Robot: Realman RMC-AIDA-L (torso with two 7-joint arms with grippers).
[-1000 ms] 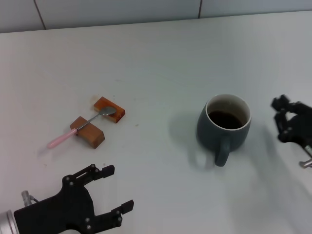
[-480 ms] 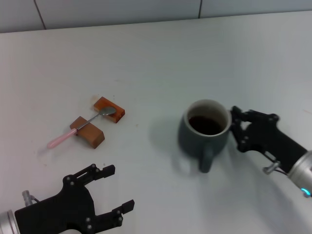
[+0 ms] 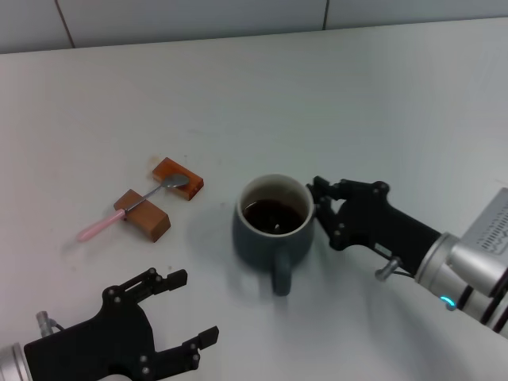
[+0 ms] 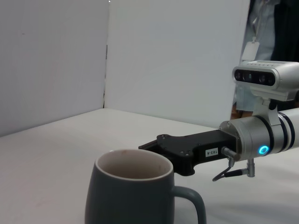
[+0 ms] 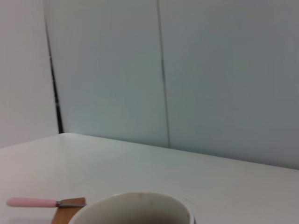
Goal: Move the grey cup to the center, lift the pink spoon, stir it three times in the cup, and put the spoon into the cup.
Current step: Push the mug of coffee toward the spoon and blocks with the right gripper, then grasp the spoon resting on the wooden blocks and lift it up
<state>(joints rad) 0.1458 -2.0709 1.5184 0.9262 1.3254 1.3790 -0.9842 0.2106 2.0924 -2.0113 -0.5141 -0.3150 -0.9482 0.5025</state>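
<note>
The grey cup [image 3: 262,248], with dark liquid inside, stands near the middle of the table with its handle towards me. It also shows in the left wrist view [image 4: 127,196] and the right wrist view [image 5: 136,206]. My right gripper [image 3: 324,213] is nearly closed and its fingertips press against the cup's right side; it shows behind the cup in the left wrist view [image 4: 159,145]. The pink spoon [image 3: 101,227] lies to the cup's left across two brown blocks, its bowl on the farther one; its handle shows in the right wrist view [image 5: 32,202]. My left gripper [image 3: 186,309] is open and empty at the front left.
The two brown wooden blocks [image 3: 145,216] [image 3: 178,176] hold up the spoon left of the cup. The white table [image 3: 262,95] runs back to a tiled wall [image 3: 198,16]. The right arm's silver forearm [image 3: 476,270] reaches in from the front right.
My right gripper has moved left, met the cup's right side and pushed the cup leftwards to the middle. The spoon, blocks and left gripper have not moved.
</note>
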